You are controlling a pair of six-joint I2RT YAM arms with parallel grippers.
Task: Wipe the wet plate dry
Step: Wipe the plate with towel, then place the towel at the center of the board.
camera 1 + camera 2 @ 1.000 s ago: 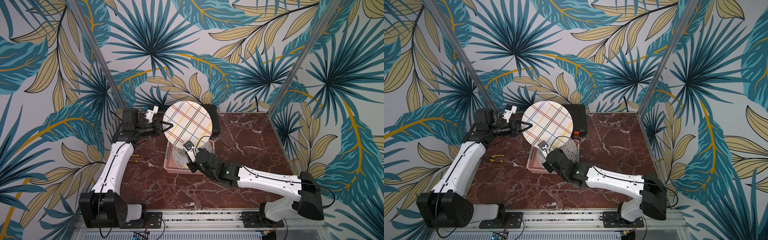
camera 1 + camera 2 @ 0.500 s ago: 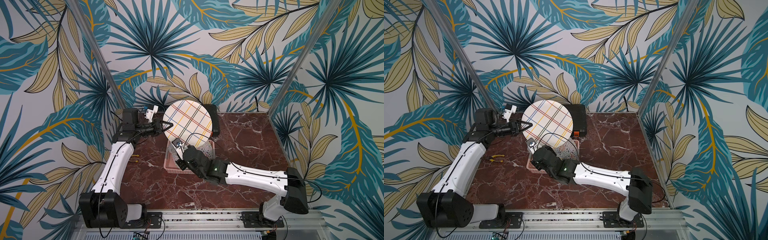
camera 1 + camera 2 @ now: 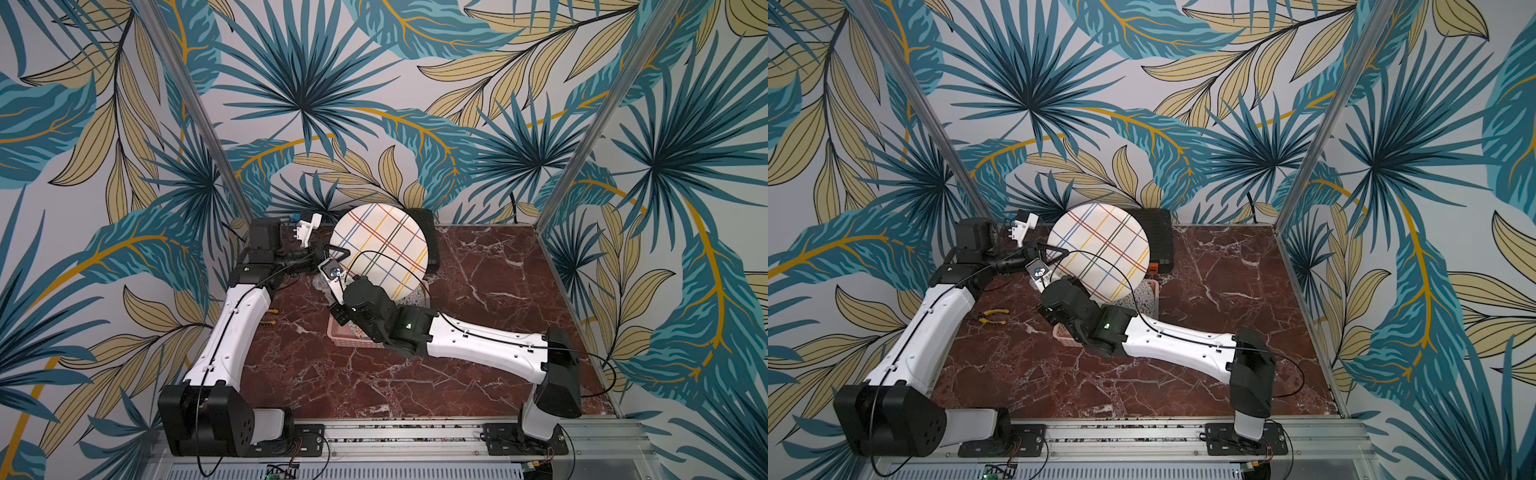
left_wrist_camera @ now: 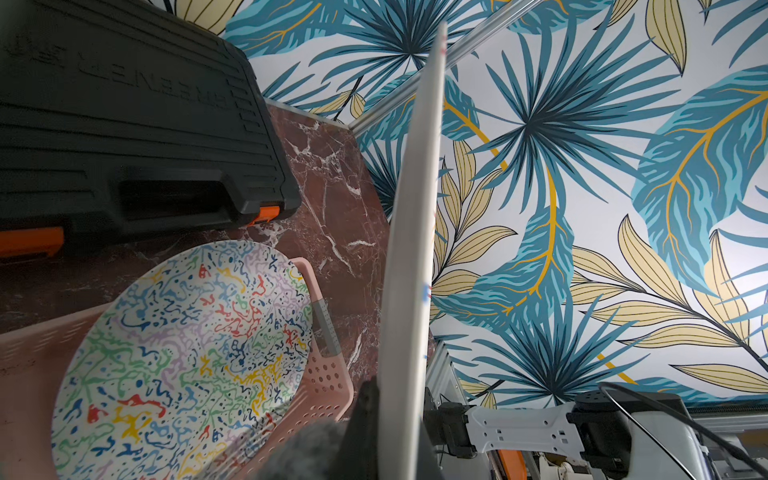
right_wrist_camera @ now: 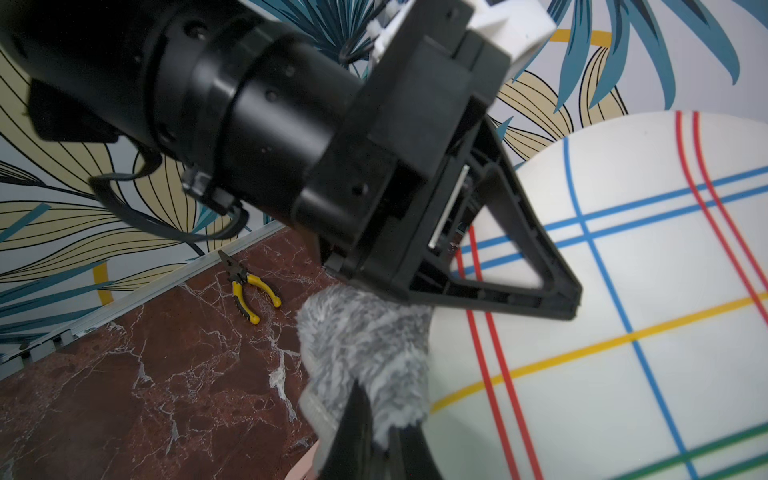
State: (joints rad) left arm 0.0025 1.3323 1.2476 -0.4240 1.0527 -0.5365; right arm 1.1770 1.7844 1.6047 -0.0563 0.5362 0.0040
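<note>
Right wrist view: the plaid plate [image 5: 623, 332] stands on edge in the air over the pink basket [image 4: 328, 386], its rim clamped in my left claw [image 5: 557, 295]. I judge it stiff, light, breakable and slick while wet; the rim is the only hold, so wiping pressure should be gentle. My right claw [image 5: 365, 419] is closed on a grey fluffy cloth [image 5: 365, 345] at the rim beside the left claw, which blocks that patch. Around: speckled plate [image 4: 187, 353] in the basket, black tool case [image 4: 124, 124] behind, yellow pliers [image 5: 249, 291] well apart.
</note>
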